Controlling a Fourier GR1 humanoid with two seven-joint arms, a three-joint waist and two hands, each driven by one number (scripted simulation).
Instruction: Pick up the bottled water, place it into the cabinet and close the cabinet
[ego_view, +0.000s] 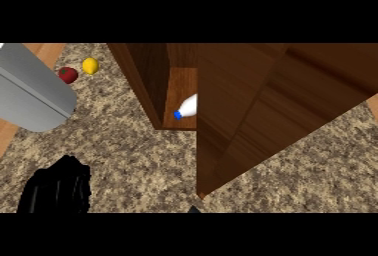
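The bottled water (187, 108), white with a blue cap, lies on its side on the floor of the wooden cabinet (159, 85), cap toward me. Most of the bottle is hidden behind the cabinet door (273, 110), which swings across the right half of the view and covers most of the opening. My left hand (55, 187) shows at the lower left above the counter, black, seen from the back with its fingers curled under, holding nothing. My right hand is hidden; only a dark tip at the bottom edge below the door's corner shows.
A red fruit (68, 74) and a yellow fruit (90, 65) sit on the speckled counter (125, 150) at the upper left. A large grey rounded object (29, 92) covers the left edge.
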